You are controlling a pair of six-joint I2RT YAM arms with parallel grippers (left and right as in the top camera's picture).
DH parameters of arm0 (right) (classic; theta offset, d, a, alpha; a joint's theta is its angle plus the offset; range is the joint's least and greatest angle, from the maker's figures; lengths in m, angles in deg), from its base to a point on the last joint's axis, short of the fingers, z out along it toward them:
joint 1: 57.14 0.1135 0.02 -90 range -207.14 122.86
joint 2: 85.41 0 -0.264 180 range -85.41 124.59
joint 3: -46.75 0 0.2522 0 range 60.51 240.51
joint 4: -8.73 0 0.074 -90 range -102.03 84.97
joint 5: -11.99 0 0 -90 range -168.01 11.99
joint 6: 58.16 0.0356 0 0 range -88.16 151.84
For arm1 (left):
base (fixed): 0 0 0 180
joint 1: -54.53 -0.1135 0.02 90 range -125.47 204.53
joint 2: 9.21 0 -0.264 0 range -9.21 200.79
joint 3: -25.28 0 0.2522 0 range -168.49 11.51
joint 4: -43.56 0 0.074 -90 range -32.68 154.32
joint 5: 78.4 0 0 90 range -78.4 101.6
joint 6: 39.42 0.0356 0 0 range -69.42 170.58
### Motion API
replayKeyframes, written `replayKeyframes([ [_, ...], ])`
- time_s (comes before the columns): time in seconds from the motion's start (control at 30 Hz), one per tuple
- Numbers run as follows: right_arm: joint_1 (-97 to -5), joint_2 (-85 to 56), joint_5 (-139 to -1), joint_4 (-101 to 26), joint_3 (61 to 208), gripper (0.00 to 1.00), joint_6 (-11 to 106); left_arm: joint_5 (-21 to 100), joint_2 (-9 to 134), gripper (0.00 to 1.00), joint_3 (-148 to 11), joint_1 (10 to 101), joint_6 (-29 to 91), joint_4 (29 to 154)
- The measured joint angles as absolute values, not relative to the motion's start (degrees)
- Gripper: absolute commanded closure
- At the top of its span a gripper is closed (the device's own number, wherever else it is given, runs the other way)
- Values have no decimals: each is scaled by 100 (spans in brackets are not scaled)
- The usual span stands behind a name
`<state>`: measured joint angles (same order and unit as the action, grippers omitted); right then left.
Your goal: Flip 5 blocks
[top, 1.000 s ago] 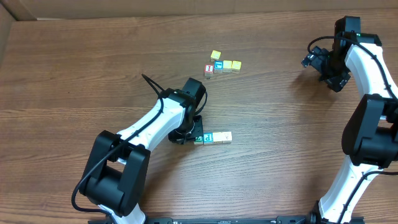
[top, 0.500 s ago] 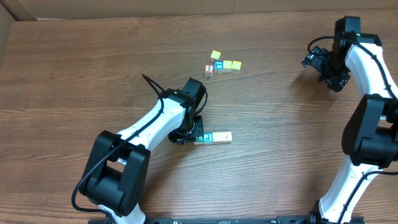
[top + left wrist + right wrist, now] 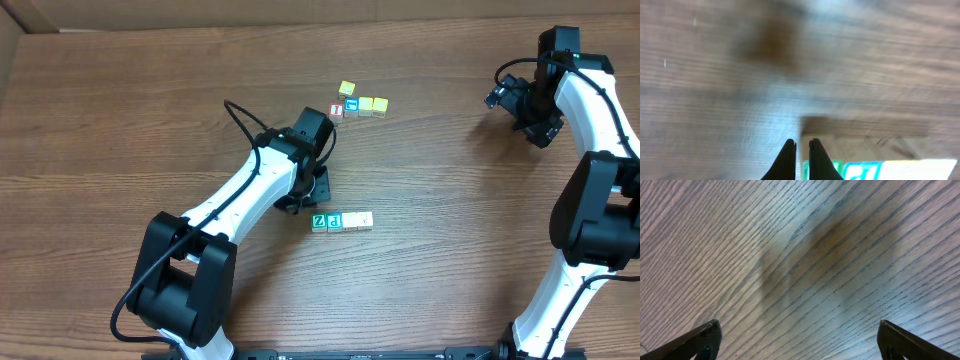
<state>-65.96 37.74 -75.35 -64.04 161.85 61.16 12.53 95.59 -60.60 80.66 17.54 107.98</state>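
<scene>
Currently: wooden table [image 3: 150, 120], both arms over it. Left arm [image 3: 240, 195] reaches in toward mid-table. Right arm [image 3: 590, 110] is at the far right edge, well apart from all cubes. Right gripper [image 3: 799, 326] has its jaws spread wide over bare wood, holding nothing. Left gripper [image 3: 801, 152] has its jaws pressed together and empty, tips just up-left of the row of blocks [image 3: 343, 221]. The row lies flat mid-table: teal-faced block [image 3: 319, 222] at the left end, blue-faced block [image 3: 335, 221] touching it, pale blocks [image 3: 359, 220] after; their count is unclear. A separate cluster of cubes [image 3: 358, 103] sits farther back.
</scene>
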Motion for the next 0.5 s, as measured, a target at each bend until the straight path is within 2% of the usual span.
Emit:
replayKeyframes([
  [0.5, -6596, 3774, -7537, -6402, 16185, 0, 6116, 1220, 9559, 96, -5833, 8121, 1750, 10367],
])
